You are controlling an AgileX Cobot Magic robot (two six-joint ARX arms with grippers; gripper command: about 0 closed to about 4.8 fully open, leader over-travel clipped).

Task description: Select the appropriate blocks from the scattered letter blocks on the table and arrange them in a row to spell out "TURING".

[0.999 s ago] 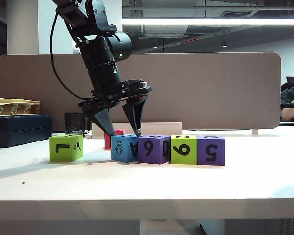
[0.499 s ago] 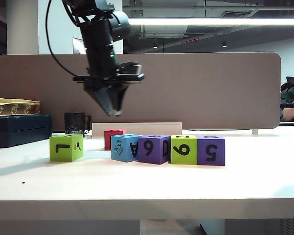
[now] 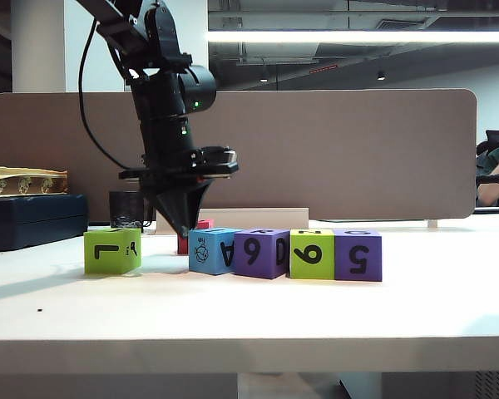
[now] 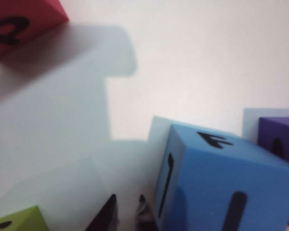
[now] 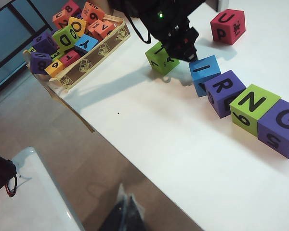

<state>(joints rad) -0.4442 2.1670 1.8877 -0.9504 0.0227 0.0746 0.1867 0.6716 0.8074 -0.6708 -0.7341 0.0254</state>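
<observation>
Blue, purple, lime and purple blocks sit touching in a row on the off-white surface [image 3: 249, 316] in my exterior view: the blue block [image 3: 211, 250], the first purple block [image 3: 263, 253], a lime block [image 3: 312, 253] and the end purple block [image 3: 358, 255]. Another lime block [image 3: 112, 250] stands apart to the left. The red block [image 3: 193, 235] is mostly hidden behind the blue one and the left gripper [image 3: 184, 231], whose fingers come together to a point just above the surface, between the lone lime block and the blue one; I see nothing between them. A black mug [image 3: 127, 209] is partly hidden by the arm.

From the left wrist, the fingertips [image 4: 108, 211] are cut off at the frame edge, nearly closed on nothing, just beside the blue block. Red and lime corners are cropped, their letters unreadable.

From the right wrist, the row's tops read I, R, N, G; the lone lime block's letter is half covered by the left arm. The red block shows U and P. A tray of spare blocks [image 5: 74, 38] sits at the surface's corner. The right gripper [image 5: 125, 214] is a dark blur off the surface's edge; it is shut on nothing.
</observation>
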